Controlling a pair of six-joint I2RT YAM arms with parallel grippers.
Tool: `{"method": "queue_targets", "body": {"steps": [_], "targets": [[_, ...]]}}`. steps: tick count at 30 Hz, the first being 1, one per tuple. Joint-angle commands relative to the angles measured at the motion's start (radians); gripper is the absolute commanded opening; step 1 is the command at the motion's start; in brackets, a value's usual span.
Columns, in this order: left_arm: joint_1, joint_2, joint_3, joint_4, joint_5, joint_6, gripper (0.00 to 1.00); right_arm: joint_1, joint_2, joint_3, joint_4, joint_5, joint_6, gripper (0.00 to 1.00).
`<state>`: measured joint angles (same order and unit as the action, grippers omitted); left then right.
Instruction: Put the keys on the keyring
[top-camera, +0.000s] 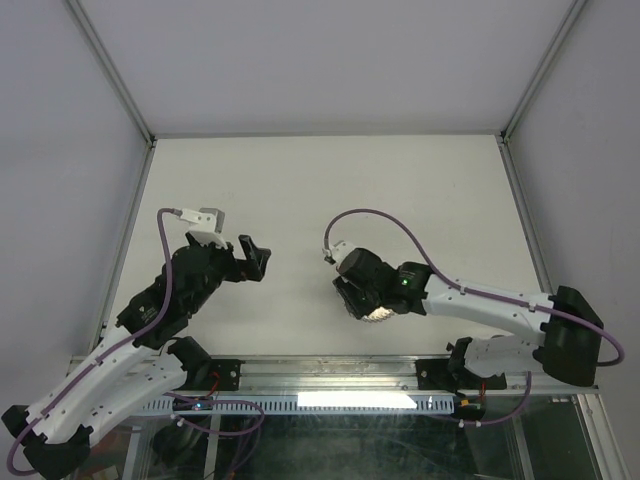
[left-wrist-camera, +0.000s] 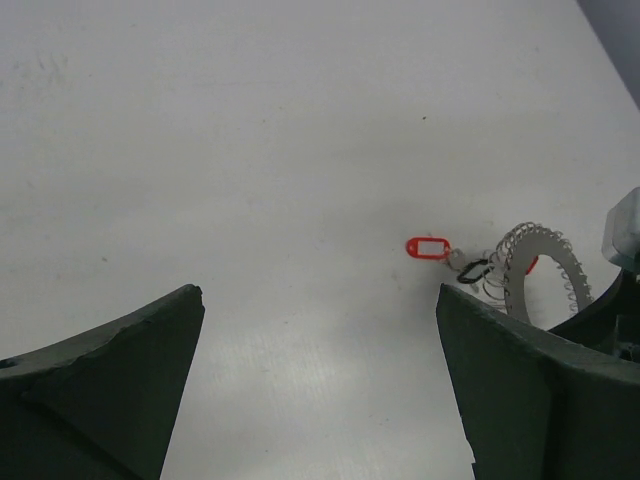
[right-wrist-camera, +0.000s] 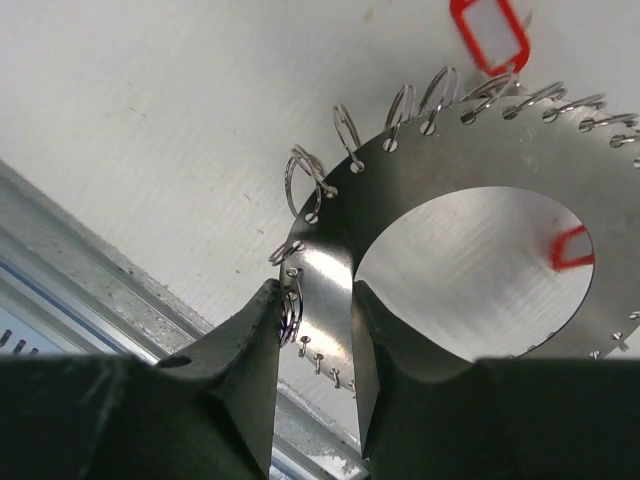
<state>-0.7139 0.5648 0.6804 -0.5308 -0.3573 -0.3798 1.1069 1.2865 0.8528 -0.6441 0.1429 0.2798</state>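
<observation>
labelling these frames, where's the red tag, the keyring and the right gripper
red tag (left-wrist-camera: 428, 246), left wrist view, its white window
keyring (right-wrist-camera: 470, 155), right wrist view, top of its flat band
right gripper (right-wrist-camera: 315, 300), right wrist view, between fingertips pinching the band

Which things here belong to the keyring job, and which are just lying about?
Job:
keyring, clamped in the right gripper
red tag, lying close beside it

Lying about:
small black clip, next to the red tag
second red piece, seen through the keyring's hole
</observation>
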Motion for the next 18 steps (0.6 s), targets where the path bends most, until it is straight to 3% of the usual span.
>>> {"method": "queue_targets", "body": {"steps": [1,9,18], "targets": [[-0.003,0.03,-0.003,0.177,0.099,-0.057,0.99,0.007,-0.135,-0.006,0.142,0.037,-0.085,0.05],[-0.004,0.101,0.045,0.3,0.163,-0.06,0.99,0.008,-0.368,-0.09,0.3,-0.018,-0.27,0.03],[-0.003,0.141,0.0,0.582,0.375,0.001,0.99,0.008,-0.627,-0.233,0.425,-0.136,-0.675,0.0]]}}
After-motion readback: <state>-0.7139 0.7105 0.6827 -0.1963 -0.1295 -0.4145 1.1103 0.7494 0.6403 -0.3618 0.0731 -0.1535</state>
